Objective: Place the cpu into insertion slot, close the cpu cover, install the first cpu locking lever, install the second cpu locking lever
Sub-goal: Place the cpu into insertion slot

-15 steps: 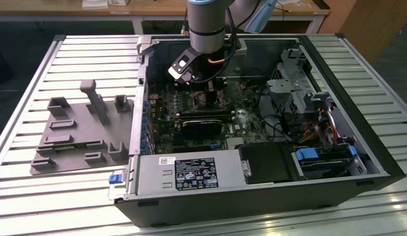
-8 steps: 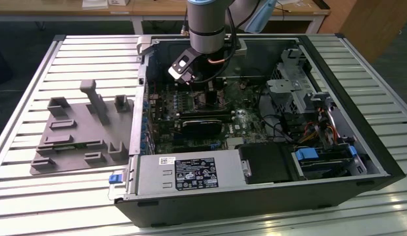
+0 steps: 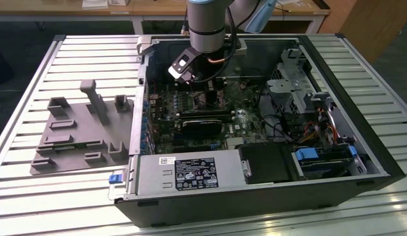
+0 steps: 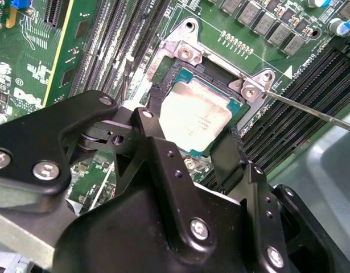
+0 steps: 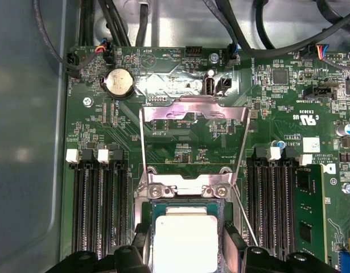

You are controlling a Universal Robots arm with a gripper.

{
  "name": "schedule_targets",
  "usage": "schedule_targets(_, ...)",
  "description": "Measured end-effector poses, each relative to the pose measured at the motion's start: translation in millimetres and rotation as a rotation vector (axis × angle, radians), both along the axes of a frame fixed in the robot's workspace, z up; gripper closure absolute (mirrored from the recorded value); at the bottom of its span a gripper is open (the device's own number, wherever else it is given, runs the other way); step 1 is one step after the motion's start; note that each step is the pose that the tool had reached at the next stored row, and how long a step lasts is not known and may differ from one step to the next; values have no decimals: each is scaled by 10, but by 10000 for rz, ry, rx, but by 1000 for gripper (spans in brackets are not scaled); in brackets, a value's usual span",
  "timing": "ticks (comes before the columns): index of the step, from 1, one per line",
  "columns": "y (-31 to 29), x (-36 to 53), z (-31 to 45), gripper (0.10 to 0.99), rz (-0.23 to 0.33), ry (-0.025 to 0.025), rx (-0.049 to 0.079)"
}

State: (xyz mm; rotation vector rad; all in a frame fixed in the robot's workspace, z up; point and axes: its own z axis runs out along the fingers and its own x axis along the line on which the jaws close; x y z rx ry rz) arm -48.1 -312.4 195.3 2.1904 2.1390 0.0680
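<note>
A slatted metal tabletop (image 3: pixel 59 206) is seen carrying an open computer case (image 3: pixel 256 202), with the arm lowered inside it over the green board (image 5: pixel 277 102); the cpu (image 4: pixel 194 116) lies flat in the insertion slot (image 4: pixel 175 68), directly between the fingers (image 4: pixel 231 149), which are judged to be wide open on either side of it. The cpu cover (image 5: pixel 192 111) is laid back open past the slot's hinge edge, away from the fingers; the cpu is not yet covered.

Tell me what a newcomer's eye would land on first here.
The silvery cpu sits in the slot on the green board, with the black pincer right over it. The cover beside it stands open. In the exterior view, the arm reaches into an open computer case.
</note>
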Motion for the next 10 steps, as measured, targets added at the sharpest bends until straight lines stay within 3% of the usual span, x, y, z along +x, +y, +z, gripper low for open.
schedule_targets(7, -1, -1, 6, 486, 0, 3, -4)
schedule_targets(8, -1, 0, 6, 553, 0, 3, -4)
schedule_targets(10, 0, 0, 7, 553, 0, 2, -3)
